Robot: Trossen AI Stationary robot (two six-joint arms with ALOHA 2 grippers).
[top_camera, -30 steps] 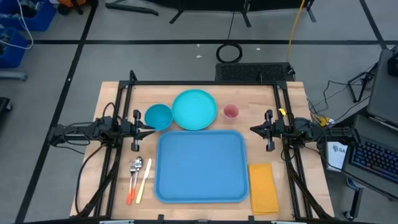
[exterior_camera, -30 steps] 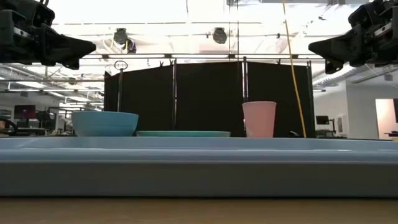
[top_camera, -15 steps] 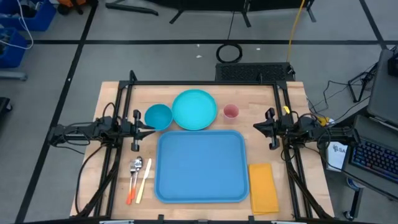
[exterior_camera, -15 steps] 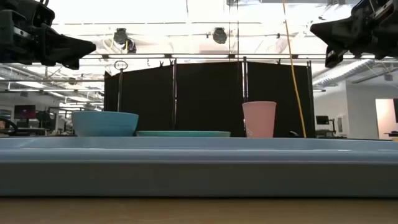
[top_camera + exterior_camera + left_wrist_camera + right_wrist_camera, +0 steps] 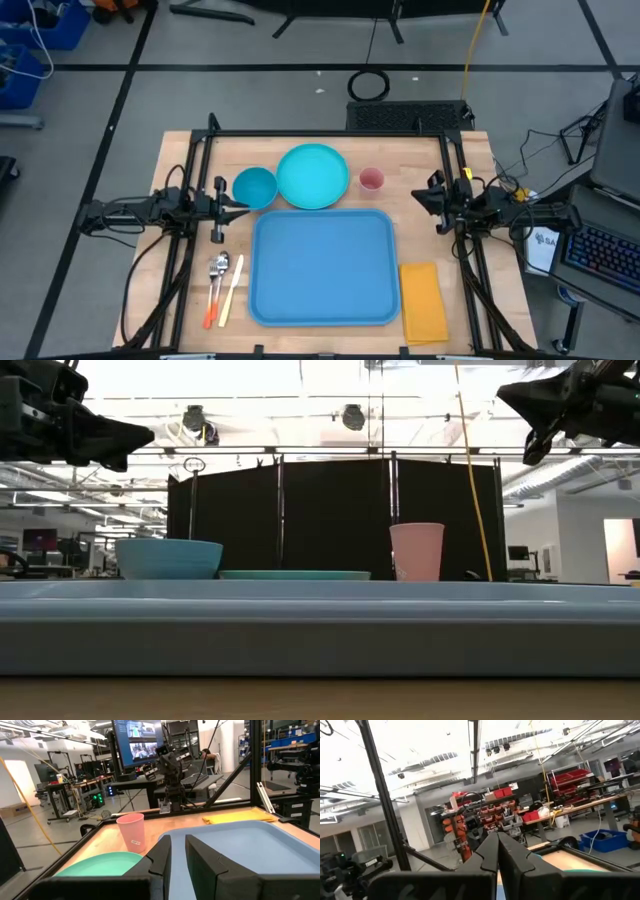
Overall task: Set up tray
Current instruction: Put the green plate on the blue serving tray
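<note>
Tray: large flat blue plastic tray [image 5: 323, 267] with rounded corners sits bare at lower centre of the high view on the wooden table [image 5: 470, 160]. Above it in frame: small blue bowl [image 5: 254, 186], round turquoise plate [image 5: 312, 176], pink cup [image 5: 371, 180]. Cutlery [image 5: 223, 286] lies left of the tray, folded yellow napkin [image 5: 423, 300] at its lower right. Left gripper [image 5: 243, 202] hovers mid-left beside the bowl, fingers a narrow gap apart, holding nothing. Right gripper [image 5: 422, 196] hovers mid-right, tilted up, fingers closed, empty.
</note>
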